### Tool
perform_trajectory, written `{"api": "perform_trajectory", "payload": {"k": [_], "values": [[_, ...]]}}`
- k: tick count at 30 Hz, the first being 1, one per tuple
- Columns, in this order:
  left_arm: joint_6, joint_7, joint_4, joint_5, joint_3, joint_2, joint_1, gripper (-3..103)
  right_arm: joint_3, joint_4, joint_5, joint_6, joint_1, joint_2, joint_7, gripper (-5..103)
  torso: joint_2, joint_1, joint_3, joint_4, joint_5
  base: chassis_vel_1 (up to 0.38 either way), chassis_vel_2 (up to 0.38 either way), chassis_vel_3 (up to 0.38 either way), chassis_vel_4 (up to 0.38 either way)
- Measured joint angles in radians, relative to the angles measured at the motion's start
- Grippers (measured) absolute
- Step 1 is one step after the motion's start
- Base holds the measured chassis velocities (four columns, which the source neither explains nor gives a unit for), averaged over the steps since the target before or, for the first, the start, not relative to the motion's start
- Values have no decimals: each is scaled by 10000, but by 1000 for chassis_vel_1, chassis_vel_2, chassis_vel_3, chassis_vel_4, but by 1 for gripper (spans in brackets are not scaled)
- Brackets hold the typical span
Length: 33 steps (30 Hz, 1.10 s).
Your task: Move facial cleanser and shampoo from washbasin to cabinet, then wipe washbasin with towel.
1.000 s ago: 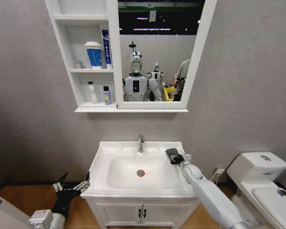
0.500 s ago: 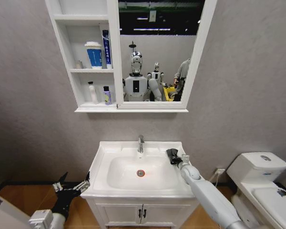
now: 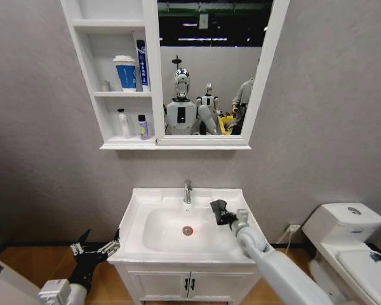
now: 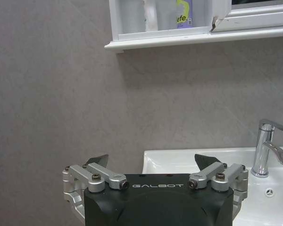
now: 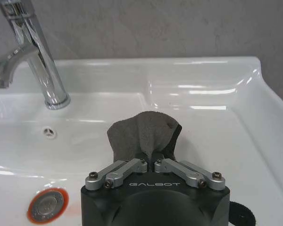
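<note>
The right gripper (image 3: pixel 218 211) reaches over the washbasin (image 3: pixel 140 202), clenched on the dark grey towel (image 5: pixel 144 135). In the right wrist view its two fingers meet at the middle and pinch the crumpled cloth, which bunches up beyond them. In the head view the towel sits at the right side of the oval bowl, just right of and nearer than the chrome faucet (image 3: pixel 187 190), with the red-ringed drain (image 3: pixel 187 230) lower and to its left. Whether the cloth actually touches the ceramic cannot be told.

The left gripper (image 3: pixel 95 248) hangs low beside the left front corner of the washbasin, released, its fingers (image 4: pixel 97 160) spread wide apart and holding nothing, as the left wrist view shows.

Above, the white cabinet (image 3: pixel 153 76) hangs on the grey wall. Its bottom open shelf carries a slim white bottle (image 3: pixel 123 124) and a small purple and yellow bottle (image 3: pixel 142 127) side by side. The middle shelf holds a white and blue tub (image 3: pixel 125 72) with a tall blue tube (image 3: pixel 141 62) standing just to its right. A white toilet (image 3: pixel 352 244) stands to the right of the washbasin, well apart from it.
</note>
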Motion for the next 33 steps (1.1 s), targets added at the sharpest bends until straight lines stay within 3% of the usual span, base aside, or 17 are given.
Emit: {"api": "perform_trajectory", "payload": {"k": [13, 19, 33], "values": [[0, 0, 0, 0, 0, 0, 0, 100, -1459, -2347, 523, -158, 1445, 744, 130, 2, 0, 0, 0, 1, -1, 0, 0, 0, 0], [-1, 0, 0, 0, 0, 0, 0, 100, -2143, -3825, 1199, -164, 2670, 1856, 128, 2, 0, 0, 0, 2, -4, 0, 0, 0, 0], [0, 0, 0, 0, 0, 0, 0, 100, -3101, -4872, 1990, -322, 3454, 3320, 97, 2, -1, 1, 1, 1, -1, 0, 0, 0, 0]]}}
